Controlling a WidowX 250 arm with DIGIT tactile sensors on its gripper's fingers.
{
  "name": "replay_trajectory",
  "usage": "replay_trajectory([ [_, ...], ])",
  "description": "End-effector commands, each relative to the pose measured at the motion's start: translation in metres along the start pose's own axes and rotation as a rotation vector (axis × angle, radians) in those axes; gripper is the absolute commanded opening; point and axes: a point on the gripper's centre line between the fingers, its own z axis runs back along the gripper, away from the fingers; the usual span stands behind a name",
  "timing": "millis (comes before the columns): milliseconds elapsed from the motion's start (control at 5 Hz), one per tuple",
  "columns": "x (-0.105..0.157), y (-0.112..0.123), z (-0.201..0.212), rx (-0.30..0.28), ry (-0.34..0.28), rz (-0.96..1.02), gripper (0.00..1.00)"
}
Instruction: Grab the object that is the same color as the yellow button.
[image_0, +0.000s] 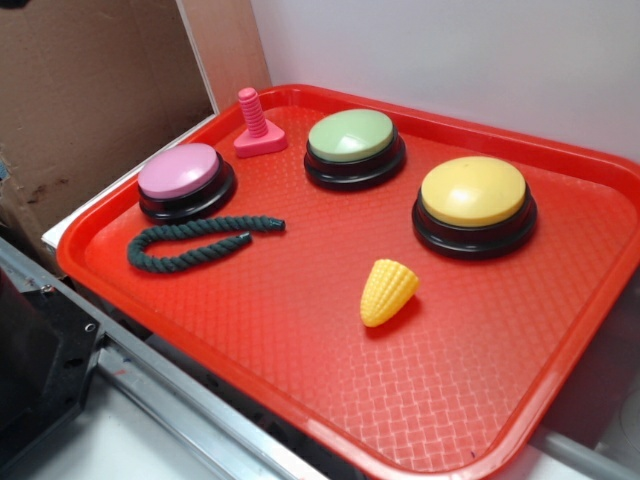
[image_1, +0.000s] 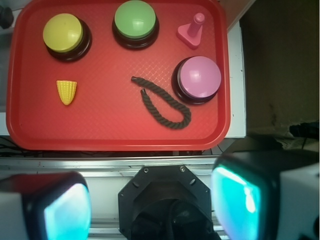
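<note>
The red tray (image_1: 125, 137) holds three buttons, a rope, a peg; the corn cob (image_1: 66, 92) lies at six o'clock from the yellow button (image_1: 63, 32). The fingers (image_1: 67, 212) gape wide and empty, off the tray.

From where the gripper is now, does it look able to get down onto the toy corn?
Probably yes. The corn lies alone on open tray, apart from the yellow button and the rope. The gripper sits high, fingers apart, with nothing between.
</note>
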Motion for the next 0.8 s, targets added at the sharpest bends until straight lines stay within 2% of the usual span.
replay_trajectory([
  [0, 0.000, 0.000, 0.000, 0.000, 0.000, 0.000, 1.00],
  [200, 0.035, -0.037, 0.027, 0.026, -0.067, -0.094, 1.00],
  [400, 0.065, -0.074, 0.036, 0.017, -0.056, -0.175, 1.00],
  [600, 0.082, -0.110, 0.040, 0.025, -0.090, -0.265, 1.00],
])
